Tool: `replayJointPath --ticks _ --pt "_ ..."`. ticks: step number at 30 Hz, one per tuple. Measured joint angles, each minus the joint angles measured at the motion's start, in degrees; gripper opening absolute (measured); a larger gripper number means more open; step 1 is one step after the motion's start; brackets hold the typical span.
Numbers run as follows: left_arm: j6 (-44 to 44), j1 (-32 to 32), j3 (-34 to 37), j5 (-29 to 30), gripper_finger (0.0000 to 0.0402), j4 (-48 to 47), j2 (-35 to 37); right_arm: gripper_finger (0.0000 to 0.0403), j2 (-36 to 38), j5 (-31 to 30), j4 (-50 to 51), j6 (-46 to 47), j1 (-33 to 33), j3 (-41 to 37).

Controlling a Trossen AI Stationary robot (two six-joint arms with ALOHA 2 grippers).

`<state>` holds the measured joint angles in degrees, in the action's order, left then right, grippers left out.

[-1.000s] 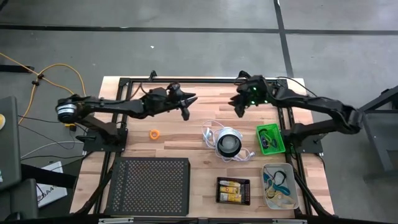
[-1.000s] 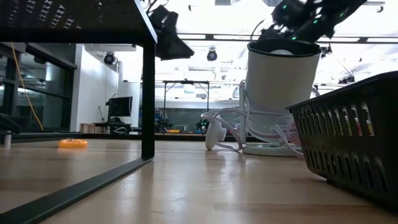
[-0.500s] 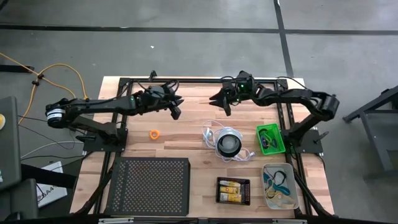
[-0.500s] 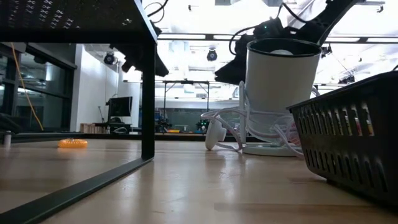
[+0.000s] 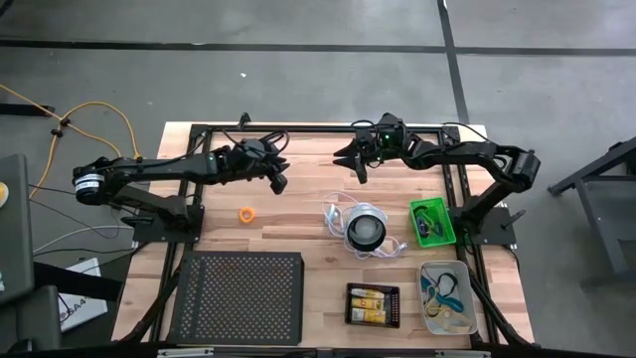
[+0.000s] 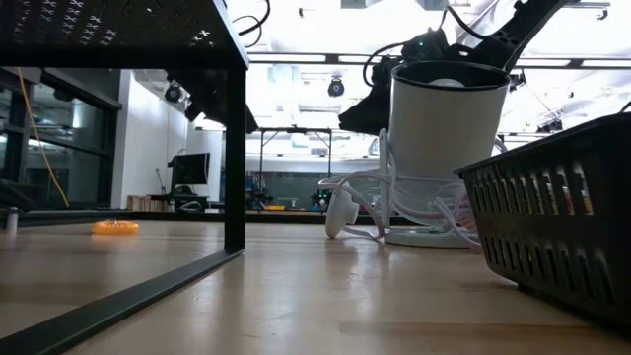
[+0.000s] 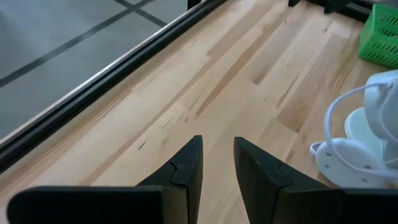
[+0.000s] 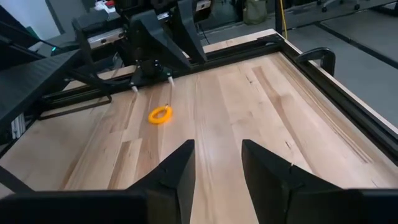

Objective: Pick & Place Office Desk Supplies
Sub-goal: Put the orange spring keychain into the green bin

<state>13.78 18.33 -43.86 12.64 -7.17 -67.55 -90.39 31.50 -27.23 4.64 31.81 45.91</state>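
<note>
One orange loop lies alone on the bare desk, below and a little left of the left end effector, which hangs above the far half with its fingers slightly parted and nothing between them. Further right, well apart from the loop, the right end effector hovers empty with fingers spread, pointing back toward it across the desk.
</note>
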Motion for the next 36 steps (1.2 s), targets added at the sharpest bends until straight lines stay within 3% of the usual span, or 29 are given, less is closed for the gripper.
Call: replayJointPath --ticks 11,20,31,36 --pt "3.43 -0.54 0.00 -0.47 0.0086 -11.89 -0.02 0.0119 0.00 -6.31 0.07 0.02 -2.28 0.00" --pt "6.02 -5.43 0.00 -1.35 0.0086 -26.77 1.83 0.0119 0.00 -12.09 0.07 0.02 -5.06 0.00" --pt "8.57 -11.22 0.04 2.65 0.0086 -39.35 6.67 0.0119 0.00 -12.12 0.08 0.04 -8.44 0.00" --pt "10.69 -11.47 0.89 2.51 0.0086 -40.29 6.64 0.0119 0.00 -12.10 0.10 0.04 -9.95 0.00"
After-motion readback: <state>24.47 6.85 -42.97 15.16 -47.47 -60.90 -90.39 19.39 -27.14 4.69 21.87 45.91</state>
